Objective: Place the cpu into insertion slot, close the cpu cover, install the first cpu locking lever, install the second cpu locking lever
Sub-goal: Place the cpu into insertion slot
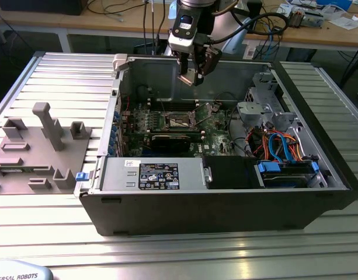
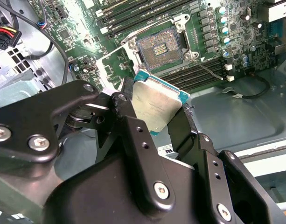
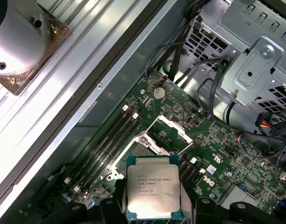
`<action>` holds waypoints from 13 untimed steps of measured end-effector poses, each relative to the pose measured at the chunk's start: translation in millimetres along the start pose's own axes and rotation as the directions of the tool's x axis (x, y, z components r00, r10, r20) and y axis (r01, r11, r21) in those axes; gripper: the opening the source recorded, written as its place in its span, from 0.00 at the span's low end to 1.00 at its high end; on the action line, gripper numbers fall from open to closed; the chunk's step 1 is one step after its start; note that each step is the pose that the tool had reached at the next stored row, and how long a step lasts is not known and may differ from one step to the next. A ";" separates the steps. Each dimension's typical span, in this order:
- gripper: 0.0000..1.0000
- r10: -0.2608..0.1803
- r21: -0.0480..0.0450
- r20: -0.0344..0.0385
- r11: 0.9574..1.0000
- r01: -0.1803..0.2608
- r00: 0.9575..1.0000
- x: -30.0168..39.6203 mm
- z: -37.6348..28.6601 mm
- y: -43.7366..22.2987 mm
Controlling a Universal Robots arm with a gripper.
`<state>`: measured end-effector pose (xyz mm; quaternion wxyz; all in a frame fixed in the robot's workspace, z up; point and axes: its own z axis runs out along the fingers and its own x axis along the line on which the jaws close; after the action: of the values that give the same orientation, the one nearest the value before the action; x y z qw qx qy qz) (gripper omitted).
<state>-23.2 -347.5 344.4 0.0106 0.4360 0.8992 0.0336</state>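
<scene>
The cpu (image 2: pixel 156 105), a flat square chip with a silver top and green edge, sits between my gripper's (image 2: pixel 154 106) two black fingers, which are shut on its opposite sides. In the first wrist view the cpu (image 3: pixel 152 191) hangs above the motherboard, partly covering the insertion slot (image 3: pixel 142 145). The insertion slot (image 2: pixel 160 46) lies bare, its dark contact field showing. The cpu cover (image 3: pixel 173 125) stands raised on the slot's right side. In the exterior view my gripper (image 1: pixel 190 80) hovers well above the insertion slot (image 1: pixel 180 121), inside the open computer case.
The green motherboard (image 1: pixel 216 133) lies on the case floor, with long black memory slots (image 2: pixel 133 14) beside the socket. A thin metal lever (image 2: pixel 210 72) sticks out by the slot. A drive cage (image 1: pixel 260 102) and coloured cables (image 1: pixel 281 146) fill the exterior view's right. A grey fixture (image 1: pixel 41 146) stands outside the case.
</scene>
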 end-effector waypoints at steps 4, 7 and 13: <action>0.54 0.004 0.000 0.000 1.000 -0.004 1.000 0.0 0.1 0.0; 0.54 0.006 0.000 0.000 1.000 -0.006 1.000 0.0 0.2 0.0; 0.54 0.011 0.000 0.001 1.000 -0.011 1.000 0.0 0.3 0.0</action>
<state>-23.2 -347.5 344.1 0.0108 0.4411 0.8968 0.0335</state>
